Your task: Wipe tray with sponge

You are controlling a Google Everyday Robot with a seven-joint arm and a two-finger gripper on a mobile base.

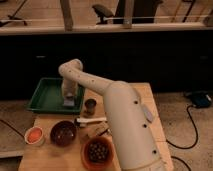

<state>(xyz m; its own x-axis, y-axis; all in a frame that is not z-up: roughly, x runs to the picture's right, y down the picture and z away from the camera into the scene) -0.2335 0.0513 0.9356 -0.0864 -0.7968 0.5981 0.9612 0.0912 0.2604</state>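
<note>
the tray (46, 96) is a wide, shallow rectangle of green plastic with raised, outward-sloping rims and a smooth, flat floor. it sits at the back left of the pale wooden counter (45, 159). on the right half of the tray floor lies the sponge (68, 103), a small, pale grey-blue block with squared edges, matte next to the plastic.

the tool (68, 96) hangs straight down into the tray, right over the sponge and seemingly touching its top. how far it is open, and whether it has hold of the sponge, cannot be told.

the arm (120, 117) is a thick, smooth white tube with rounded joints and small dark dots, rising from the lower right and bending over the tray's right rim.

just right of the tray stands a small dark metal cup (90, 105). nearer the front are a round dark brown bowl (63, 133), a small pale bowl with orange contents (34, 135), a terracotta-coloured bowl of dark round pieces (98, 152), and a white-handled utensil (91, 120).
</note>
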